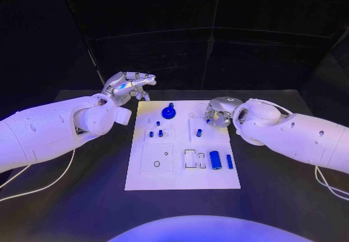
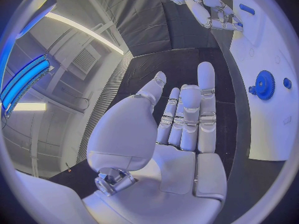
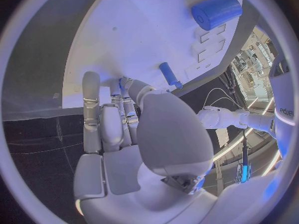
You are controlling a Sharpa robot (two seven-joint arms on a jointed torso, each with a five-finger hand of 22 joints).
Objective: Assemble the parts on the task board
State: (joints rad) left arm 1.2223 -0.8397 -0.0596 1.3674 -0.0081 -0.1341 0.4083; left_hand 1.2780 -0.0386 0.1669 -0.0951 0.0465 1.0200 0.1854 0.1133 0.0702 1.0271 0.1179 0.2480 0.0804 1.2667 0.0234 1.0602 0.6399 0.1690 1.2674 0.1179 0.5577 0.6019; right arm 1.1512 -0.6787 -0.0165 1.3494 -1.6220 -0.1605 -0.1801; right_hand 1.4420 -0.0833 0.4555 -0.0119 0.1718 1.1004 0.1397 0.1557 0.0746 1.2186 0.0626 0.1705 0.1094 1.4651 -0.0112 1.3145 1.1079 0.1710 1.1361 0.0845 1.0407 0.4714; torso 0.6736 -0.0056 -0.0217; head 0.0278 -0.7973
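Left hand [image 1: 129,84] fingers apart, empty, blue gear [image 1: 169,112] just beside; right hand [image 1: 220,112] fingers curled over the task board [image 1: 182,176], grip unclear.

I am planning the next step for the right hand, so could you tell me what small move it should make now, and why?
Probably keep the right hand's fingers closed on the small blue peg between them. That hand hovers over the far right part of the task board, seemingly holding the peg, while the left hand waits off the board's far left corner. The blue gear and cylinder lie farther off.
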